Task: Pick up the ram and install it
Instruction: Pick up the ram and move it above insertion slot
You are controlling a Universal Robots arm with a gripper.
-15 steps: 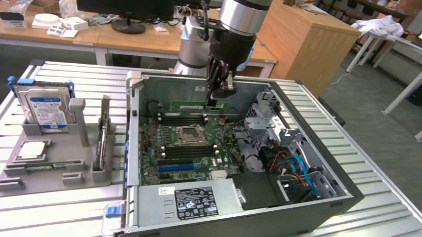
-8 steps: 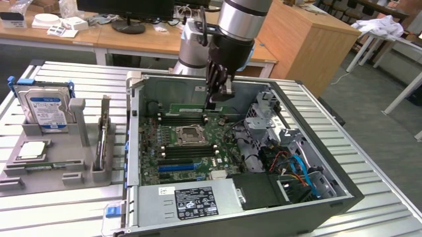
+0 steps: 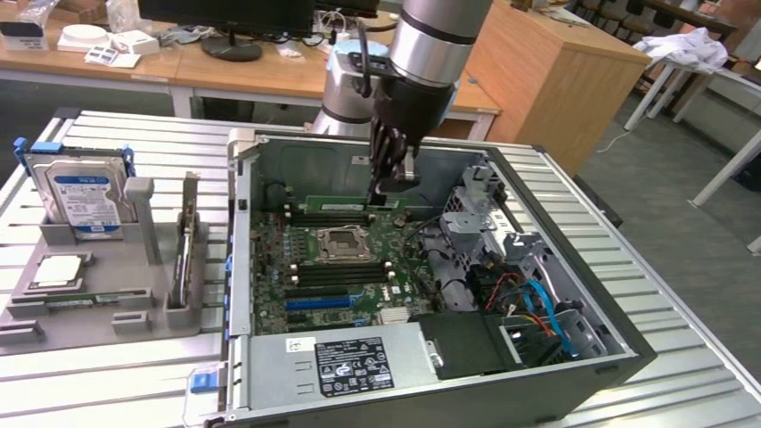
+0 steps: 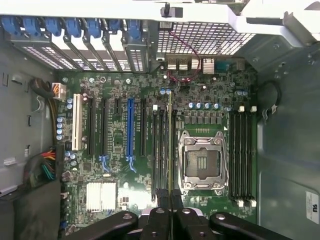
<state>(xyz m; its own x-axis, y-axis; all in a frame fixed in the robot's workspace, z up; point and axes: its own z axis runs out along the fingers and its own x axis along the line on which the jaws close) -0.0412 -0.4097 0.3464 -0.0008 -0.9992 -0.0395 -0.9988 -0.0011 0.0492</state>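
Observation:
The ram (image 3: 337,203) is a thin green stick standing on edge over the black memory slots at the far side of the motherboard (image 3: 356,276), inside the open computer case. In the wrist view the ram (image 4: 170,140) appears edge-on as a narrow line running along the slots beside the processor socket (image 4: 202,162). My gripper (image 3: 383,192) hangs straight down into the case at one end of the stick. Its black fingers (image 4: 161,197) are shut on the ram's edge. Whether the stick is seated in its slot cannot be told.
The case walls (image 3: 244,232) enclose the board. A drive cage with blue and orange cables (image 3: 535,303) fills the exterior view's right. On the exterior view's left, a grey fixture holds a hard drive (image 3: 81,192) and a silver processor chip (image 3: 60,272). A blue slot (image 4: 130,125) lies nearby.

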